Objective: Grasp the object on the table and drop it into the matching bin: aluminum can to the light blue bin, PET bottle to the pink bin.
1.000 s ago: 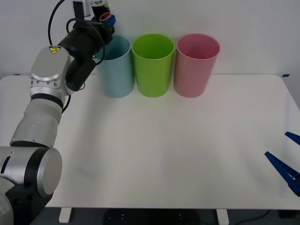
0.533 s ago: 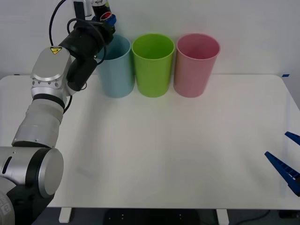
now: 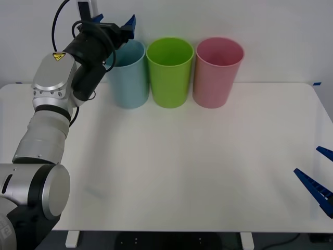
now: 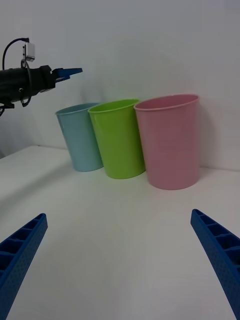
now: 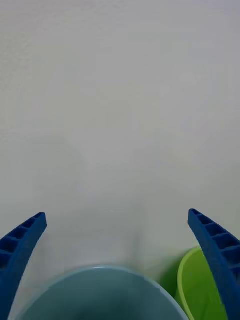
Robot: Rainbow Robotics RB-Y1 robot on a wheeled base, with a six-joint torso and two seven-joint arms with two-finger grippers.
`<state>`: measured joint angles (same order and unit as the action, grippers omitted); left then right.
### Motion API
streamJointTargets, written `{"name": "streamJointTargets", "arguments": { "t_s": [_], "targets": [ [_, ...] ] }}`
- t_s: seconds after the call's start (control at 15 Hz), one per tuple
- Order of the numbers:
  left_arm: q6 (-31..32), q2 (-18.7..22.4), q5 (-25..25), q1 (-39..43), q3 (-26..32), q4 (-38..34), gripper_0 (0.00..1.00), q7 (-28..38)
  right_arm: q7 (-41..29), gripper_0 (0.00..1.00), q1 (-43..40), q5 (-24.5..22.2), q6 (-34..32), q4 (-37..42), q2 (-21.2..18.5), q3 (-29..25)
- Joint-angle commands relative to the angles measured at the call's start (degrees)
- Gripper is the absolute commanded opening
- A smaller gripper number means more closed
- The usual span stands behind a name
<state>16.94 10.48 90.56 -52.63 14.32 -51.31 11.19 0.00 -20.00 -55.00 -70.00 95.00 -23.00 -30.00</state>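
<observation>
Left gripper [image 3: 113,22] hovers above the light blue bin [image 3: 128,78], fingers spread wide, nothing between them. Can is not visible in any view, so its place can't be told. Right gripper [image 3: 318,179] parked low at table's [image 3: 208,166] right edge, fingers apart. Pink bin [image 3: 217,73] stands rightmost, lime green bin [image 3: 169,73] between.

A silver and black robot arm with blue fingers

The left arm [image 3: 49,120] is made of big round silver parts with black rings between them. One silver part has a small yellow triangle sticker [image 3: 58,55] on it. The part near the end is black, and black cables [image 3: 65,21] loop over it. A little white box [image 4: 29,50] sits on top there. The left gripper [image 3: 115,22] has two blue pointy fingers [image 5: 20,247] with ribs along them. The right gripper [image 3: 323,177] has the same blue ribbed fingers [image 4: 217,250], like little ladders.
</observation>
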Motion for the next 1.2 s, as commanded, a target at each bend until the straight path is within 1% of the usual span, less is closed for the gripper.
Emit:
{"name": "streamJointTargets", "arguments": {
  "t_s": [0.07,0.2,0.4,0.6,0.67,0.8,0.87,1.0,1.2],
  "targets": [
    [0.6,0.2,-1.4,0.5,0.0,0.0,1.00,-0.4,0.0,1.00,0.0,0.0,0.0,0.0,0.0,0.0],
    [1.2,0.2,-3.2,0.7,-0.4,0.0,1.00,-0.6,0.0,1.00,0.0,0.0,0.0,0.0,0.0,0.0],
    [2.2,1.0,-8.4,0.9,-2.5,0.0,1.00,-1.2,0.0,1.00,0.0,0.0,0.0,0.0,0.0,0.0],
    [3.9,3.1,-14.9,1.6,-6.9,0.0,1.00,-1.7,0.0,1.00,0.0,0.0,0.0,0.0,0.0,0.0],
    [5.1,4.4,-18.2,1.8,-9.3,0.0,1.00,-2.0,0.0,1.00,0.0,0.0,0.0,0.0,0.0,0.0],
    [7.7,6.5,-22.5,2.5,-12.6,-0.1,1.00,-2.4,0.0,1.00,0.0,0.0,0.0,0.0,0.0,0.0],
    [8.7,7.3,-23.9,2.8,-13.4,-0.3,1.00,-2.4,0.0,1.00,0.0,0.0,0.0,0.0,0.0,0.0],
    [9.5,9.6,-27.5,5.0,-16.4,-3.0,1.00,-2.7,0.0,1.00,0.0,0.0,0.0,0.0,0.0,0.0],
    [9.5,11.8,-29.7,11.9,-17.4,-11.1,1.00,-3.1,0.0,1.00,0.0,0.0,0.0,0.0,0.0,0.0]
  ]
}}
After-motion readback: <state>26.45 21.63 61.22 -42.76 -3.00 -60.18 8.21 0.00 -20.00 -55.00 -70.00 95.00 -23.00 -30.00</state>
